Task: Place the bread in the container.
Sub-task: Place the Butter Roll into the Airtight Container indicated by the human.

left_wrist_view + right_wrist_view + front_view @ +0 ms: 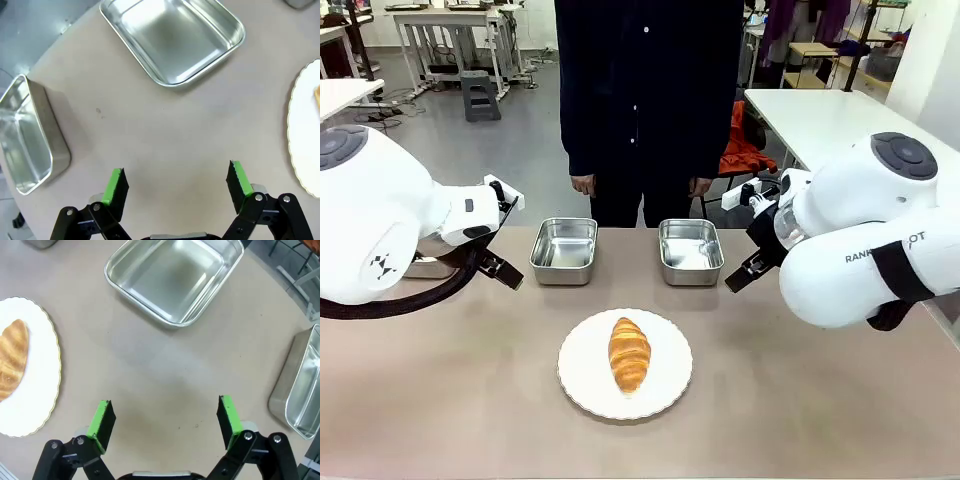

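Resting on the white plate at the table's near middle, the bread lies in front of two empty steel trays, the left container and the right container. From the left wrist, the left gripper hangs spread wide and empty over bare table, the left container ahead. From the right wrist, the right gripper is likewise released, with the bread to its left.
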Robot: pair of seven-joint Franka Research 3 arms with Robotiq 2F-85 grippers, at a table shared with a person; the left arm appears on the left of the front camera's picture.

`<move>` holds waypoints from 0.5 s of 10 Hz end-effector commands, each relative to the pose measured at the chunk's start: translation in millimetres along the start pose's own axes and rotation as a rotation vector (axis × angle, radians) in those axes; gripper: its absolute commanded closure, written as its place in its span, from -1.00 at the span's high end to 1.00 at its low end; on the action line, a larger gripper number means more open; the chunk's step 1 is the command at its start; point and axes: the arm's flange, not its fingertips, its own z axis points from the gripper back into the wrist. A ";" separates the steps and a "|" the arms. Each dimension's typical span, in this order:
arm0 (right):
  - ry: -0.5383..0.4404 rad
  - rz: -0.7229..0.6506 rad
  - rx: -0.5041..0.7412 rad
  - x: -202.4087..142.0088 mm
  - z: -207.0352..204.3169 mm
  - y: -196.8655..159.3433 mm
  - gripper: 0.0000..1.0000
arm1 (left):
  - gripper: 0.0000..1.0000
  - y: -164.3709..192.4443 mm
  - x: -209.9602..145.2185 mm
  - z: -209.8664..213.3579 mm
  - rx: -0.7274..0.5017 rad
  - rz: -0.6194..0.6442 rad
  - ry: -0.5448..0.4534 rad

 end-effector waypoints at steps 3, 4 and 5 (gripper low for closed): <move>0.000 0.000 0.000 0.0 0.0 0.0 1.00 | 1.00 0.0 0.0 0.1 0.000 0.000 0.000; 0.000 0.000 0.000 0.0 0.0 0.0 1.00 | 1.00 0.0 0.0 0.1 0.000 0.000 0.000; 0.000 0.000 0.000 0.0 0.0 0.0 1.00 | 1.00 0.0 0.0 0.1 0.000 0.000 0.000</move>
